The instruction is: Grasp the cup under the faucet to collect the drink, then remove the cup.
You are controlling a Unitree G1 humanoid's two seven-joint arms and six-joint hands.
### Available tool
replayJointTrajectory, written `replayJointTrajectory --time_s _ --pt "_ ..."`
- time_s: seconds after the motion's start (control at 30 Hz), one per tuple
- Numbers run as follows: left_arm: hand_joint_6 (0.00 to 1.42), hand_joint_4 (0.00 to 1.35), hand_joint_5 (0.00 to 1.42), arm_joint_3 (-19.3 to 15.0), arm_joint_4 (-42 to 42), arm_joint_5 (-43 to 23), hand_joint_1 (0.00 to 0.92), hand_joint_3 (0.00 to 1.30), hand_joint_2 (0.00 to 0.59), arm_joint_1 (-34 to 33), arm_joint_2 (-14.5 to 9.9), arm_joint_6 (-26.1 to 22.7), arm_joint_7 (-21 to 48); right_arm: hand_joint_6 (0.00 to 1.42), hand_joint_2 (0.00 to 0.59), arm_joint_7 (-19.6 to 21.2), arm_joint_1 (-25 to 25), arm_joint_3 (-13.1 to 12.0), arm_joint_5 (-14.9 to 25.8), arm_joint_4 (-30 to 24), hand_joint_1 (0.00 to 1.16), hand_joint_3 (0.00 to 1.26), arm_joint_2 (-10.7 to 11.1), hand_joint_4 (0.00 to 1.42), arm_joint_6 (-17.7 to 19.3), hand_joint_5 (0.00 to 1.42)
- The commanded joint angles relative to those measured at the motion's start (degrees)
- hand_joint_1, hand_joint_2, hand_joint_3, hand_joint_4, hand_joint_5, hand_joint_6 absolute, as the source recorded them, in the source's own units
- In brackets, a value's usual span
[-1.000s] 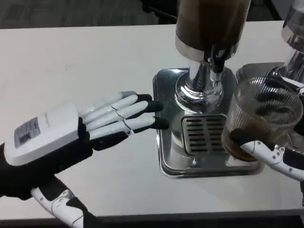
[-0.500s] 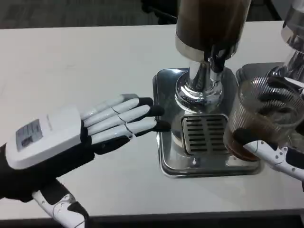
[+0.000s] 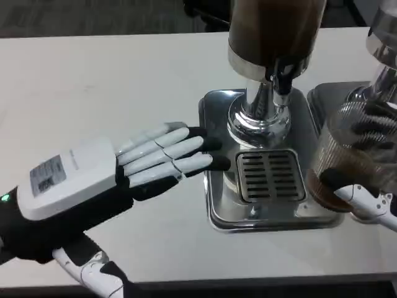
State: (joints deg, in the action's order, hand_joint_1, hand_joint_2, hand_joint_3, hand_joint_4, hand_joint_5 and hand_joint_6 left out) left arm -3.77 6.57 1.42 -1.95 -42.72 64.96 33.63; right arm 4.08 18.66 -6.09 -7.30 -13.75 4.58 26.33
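Now the right hand [image 3: 366, 186] grips the clear cup [image 3: 353, 158] (brown drink sits in its bottom) at the right edge of the metal drip tray [image 3: 214, 211], off to the right of the faucet [image 3: 282, 77] and the slotted grate [image 3: 270, 176]. Opposite, the left hand [image 3: 118, 174] hovers flat with its fingers straight and holding nothing, fingertips [image 3: 214, 162] over the tray's left rim above the white table [image 3: 93, 81].

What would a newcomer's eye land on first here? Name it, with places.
Probably the big white-backed left hand at lower left, fingers stretched flat toward the steel drip tray. Next, the drink dispenser towering at top centre over the tray's grille. At the right edge the right hand holds a clear cup with dark drink in it.
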Motion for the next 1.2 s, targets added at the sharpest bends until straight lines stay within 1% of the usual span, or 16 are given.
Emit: replayJointTrajectory --time_s 0.03,0.4,0.57,0.87,1.07,1.2 --pt "0.01 0.00 0.00 -0.06 -1.22 1.35 0.000 0.09 0.033 0.89 -0.20 -0.58 -1.36 1.42 0.110 -0.26 -0.88 -0.54 1.45 -0.24 1.01 0.75 0.03 0.87 2.75 1.06" --pt "0.01 0.00 0.00 -0.55 -1.69 1.19 0.000 0.10 0.037 0.24 -1.02 -2.48 -1.94 1.42 0.110 -1.16 -1.76 -0.78 1.72 0.11 1.01 0.75 0.06 0.87 2.19 1.06" --pt "0.01 0.00 0.00 -1.09 -1.08 0.25 0.000 0.10 0.045 0.05 -1.82 -2.61 -1.96 1.42 0.110 -1.02 -2.47 -0.05 0.99 -0.41 1.01 0.76 -0.46 0.87 1.11 1.06" --pt "0.01 0.00 0.00 -1.75 0.28 -0.86 0.000 0.11 0.046 0.33 -3.00 -1.71 -1.65 1.42 0.111 -0.72 -3.36 1.00 0.03 -0.51 1.02 0.76 -0.93 0.87 0.33 1.06" --pt "0.01 0.00 0.00 -1.36 1.23 -1.39 0.000 0.11 0.047 0.15 -3.36 -0.84 -1.27 1.42 0.112 -0.65 -3.42 1.25 -0.37 -0.58 1.02 0.76 -1.37 0.88 0.10 1.06" --pt "0.01 0.00 0.00 0.24 2.25 -0.27 0.000 0.11 0.052 -1.03 -2.62 -0.12 -0.98 1.42 0.112 -0.66 -3.38 1.21 -0.38 -0.21 1.02 0.76 -1.65 0.88 0.45 1.07"
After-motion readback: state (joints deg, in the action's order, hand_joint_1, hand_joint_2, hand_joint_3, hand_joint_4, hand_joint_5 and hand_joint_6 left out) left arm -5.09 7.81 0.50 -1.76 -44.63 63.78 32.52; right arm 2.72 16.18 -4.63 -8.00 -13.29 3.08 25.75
